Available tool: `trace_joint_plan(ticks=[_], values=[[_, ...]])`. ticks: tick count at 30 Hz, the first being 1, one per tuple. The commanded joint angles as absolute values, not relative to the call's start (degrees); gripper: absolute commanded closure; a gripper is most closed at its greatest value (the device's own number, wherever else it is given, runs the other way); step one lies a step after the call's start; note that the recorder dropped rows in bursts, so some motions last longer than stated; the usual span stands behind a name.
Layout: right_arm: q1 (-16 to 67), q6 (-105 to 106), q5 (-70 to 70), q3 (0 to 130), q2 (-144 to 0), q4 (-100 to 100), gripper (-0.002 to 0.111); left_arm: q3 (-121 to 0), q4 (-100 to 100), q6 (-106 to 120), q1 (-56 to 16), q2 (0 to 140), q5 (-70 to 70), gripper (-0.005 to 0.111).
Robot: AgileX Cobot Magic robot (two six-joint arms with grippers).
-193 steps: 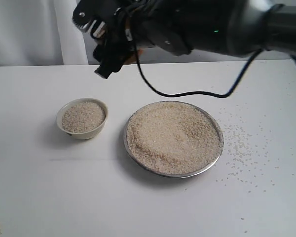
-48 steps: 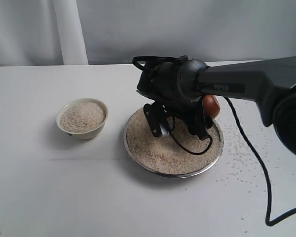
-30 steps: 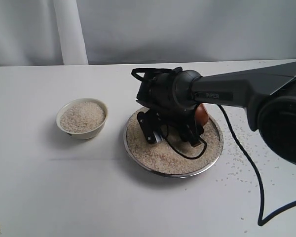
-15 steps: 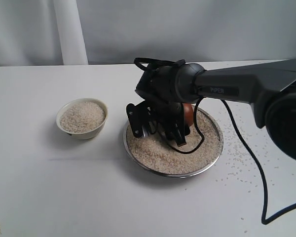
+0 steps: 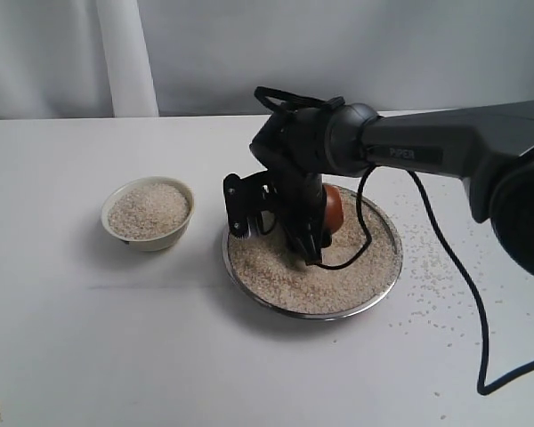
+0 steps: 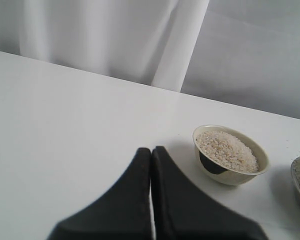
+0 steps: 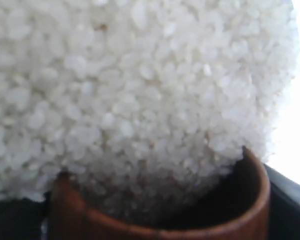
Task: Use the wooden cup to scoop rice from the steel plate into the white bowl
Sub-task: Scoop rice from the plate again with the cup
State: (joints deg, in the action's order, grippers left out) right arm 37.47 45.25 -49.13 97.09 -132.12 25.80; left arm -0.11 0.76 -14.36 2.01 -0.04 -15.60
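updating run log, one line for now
step: scoop; right hand: gripping reddish-brown wooden cup, dipped in pale rice on shiny steel plate; left hand: shut

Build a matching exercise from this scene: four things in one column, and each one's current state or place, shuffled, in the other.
Things:
1. white bowl
2. wooden cup
3. left gripper
4. steel plate

States:
a. shut, over the white table
b. holds the large heap of rice
c. reddish-brown, mouth pressed into the heap
d. cream, full of grains, standing apart from the larger dish

Pairs: 1-d, 2-c, 3-a, 4-b
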Motion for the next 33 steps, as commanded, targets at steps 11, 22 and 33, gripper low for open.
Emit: trace_joint_plan(ticks=[11,22,33], values=[[36.52,44.57,-37.87,88.73,-133.31,15.00,0.108,0.00,0.52,-14.56,1.74,0.00,-15.23,0.107],[32.04,41.52,-26.26,78.61,-128.25,10.46,0.108,0.00,0.52,-14.56,1.74,0.00,-15.23,0.107],[27.98,41.52,-12.72,67.27,-120.40,6.90,0.108,0.00,0.52,-14.56,1.74,0.00,-15.23,0.107]])
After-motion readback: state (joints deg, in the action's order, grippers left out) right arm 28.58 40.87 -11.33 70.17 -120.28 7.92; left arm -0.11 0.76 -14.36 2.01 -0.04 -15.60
